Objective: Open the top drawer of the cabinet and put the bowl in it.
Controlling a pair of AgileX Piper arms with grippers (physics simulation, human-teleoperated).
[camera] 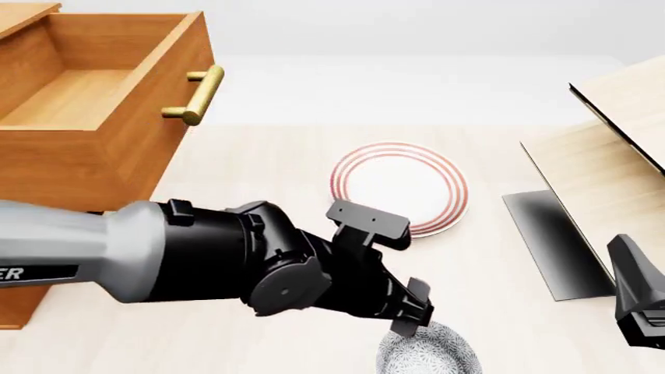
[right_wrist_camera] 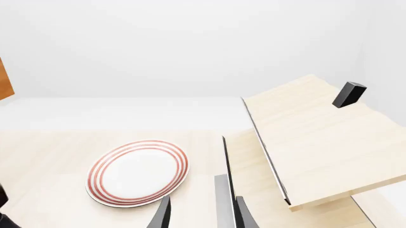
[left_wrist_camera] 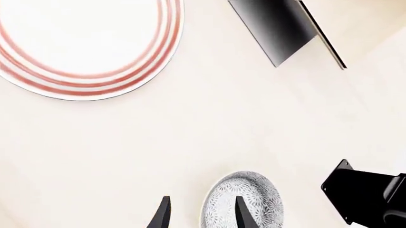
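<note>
The cabinet (camera: 62, 167) stands at the far left with its top drawer (camera: 99, 86) pulled open and nothing inside; the brass handle (camera: 198, 95) faces the table. The speckled bowl (camera: 434, 352) sits on the table near the front edge. My left gripper (camera: 416, 314) hangs open right over it. In the left wrist view one of its fingers (left_wrist_camera: 241, 211) lies over the inside of the bowl (left_wrist_camera: 254, 194) and the other stands outside, so the rim runs between them. My right gripper (camera: 636, 288) stays open at the far right, holding nothing.
A flat white plate with red rings (camera: 400, 187) lies at mid-table beyond the bowl. The pale light-wood structure (camera: 613, 156) with a dark base panel (camera: 550, 241) fills the right side. The left arm (camera: 156, 261) spans the front left below the drawer.
</note>
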